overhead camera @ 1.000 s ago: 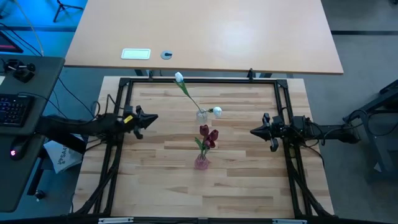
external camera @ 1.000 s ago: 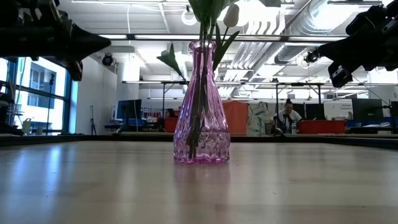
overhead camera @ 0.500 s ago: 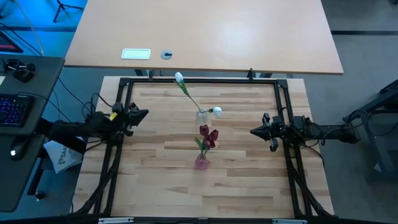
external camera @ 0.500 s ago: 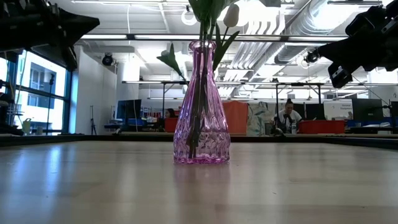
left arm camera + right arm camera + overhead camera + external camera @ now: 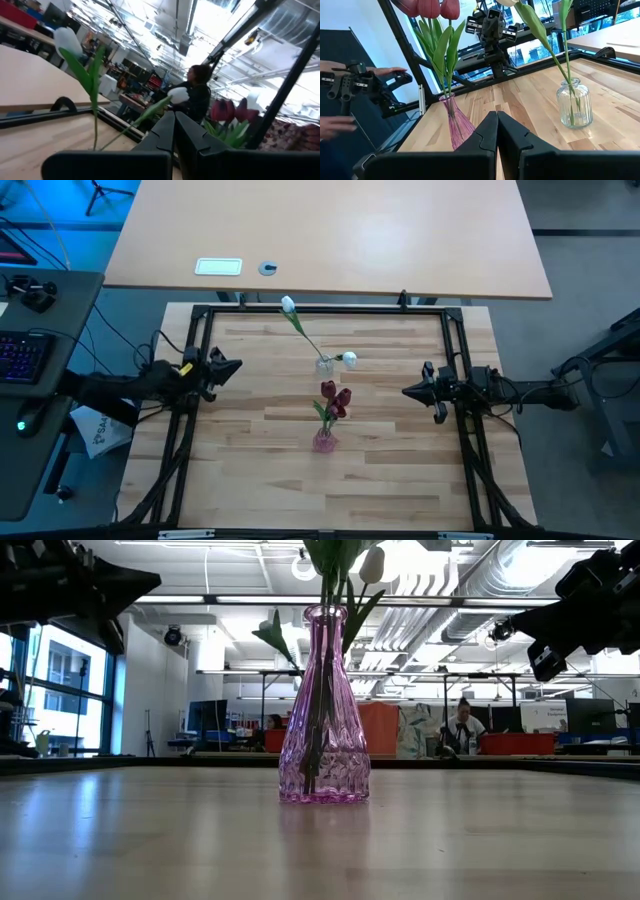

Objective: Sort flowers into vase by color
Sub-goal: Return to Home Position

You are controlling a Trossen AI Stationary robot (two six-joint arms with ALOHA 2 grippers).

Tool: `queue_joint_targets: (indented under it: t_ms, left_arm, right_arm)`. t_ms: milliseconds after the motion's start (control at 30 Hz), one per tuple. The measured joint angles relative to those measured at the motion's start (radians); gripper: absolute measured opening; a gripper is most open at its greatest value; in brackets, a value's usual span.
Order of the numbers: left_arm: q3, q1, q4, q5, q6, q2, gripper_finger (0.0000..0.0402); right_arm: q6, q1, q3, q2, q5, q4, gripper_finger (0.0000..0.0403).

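A pink glass vase [image 5: 324,442] stands on its base near the table's middle and holds the dark red tulips [image 5: 335,397]; the low view shows the pink vase [image 5: 323,710] up close. Farther back a clear glass vase [image 5: 325,365] holds two white tulips [image 5: 288,304], one leaning far out and one short [image 5: 350,360]. My left gripper [image 5: 238,366] hovers shut by the table's left edge, level with the clear vase. My right gripper [image 5: 405,391] hovers shut on the right side. Both point inward at the vases and touch nothing.
A black metal frame [image 5: 200,312] borders the wooden table. The right wrist view shows a person's hands [image 5: 350,85] on a control handle beyond the table's left side. A second tabletop [image 5: 330,240] lies past the far edge. Bare wood lies either side of the vases.
My left gripper has drawn back from the vases toward the table's left edge and has risen a little. It has stayed shut. The right arm, the vases and the flowers have kept still.
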Motion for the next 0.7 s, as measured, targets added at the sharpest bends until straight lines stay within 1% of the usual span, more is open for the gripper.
queue_joint_targets:
  t_ms: [200, 233, 333, 400, 500, 600, 700]
  left_arm:
    - [0.000, -0.022, -0.002, 0.000, 0.006, 0.000, 0.0000]
    - [0.000, -0.022, -0.003, 0.000, 0.034, 0.000, 0.0000]
    - [0.000, -0.026, -0.014, 0.009, 0.194, 0.000, 0.0000]
    - [0.000, -0.030, -0.036, 0.052, 0.309, 0.000, 0.0000]
    - [0.000, -0.030, -0.116, 0.132, 0.449, 0.000, 0.0000]
    - [0.000, -0.030, -0.205, 0.146, 0.495, 0.000, 0.0000]
    - [0.000, -0.030, -0.273, 0.135, 0.482, 0.000, 0.0000]
  right_arm:
    - [0.000, 0.000, 0.000, 0.000, 0.000, 0.000, 0.0000]
    - [0.000, 0.000, 0.000, 0.000, 0.000, 0.000, 0.0000]
    - [0.000, 0.000, 0.000, 0.000, 0.000, 0.000, 0.0000]
    - [0.000, 0.000, 0.000, 0.000, 0.000, 0.000, 0.0000]
    - [0.000, 0.000, 0.000, 0.000, 0.000, 0.000, 0.0000]
    - [0.000, 0.000, 0.000, 0.000, 0.000, 0.000, 0.0000]
    - [0.000, 0.000, 0.000, 0.000, -0.001, 0.000, 0.0000]
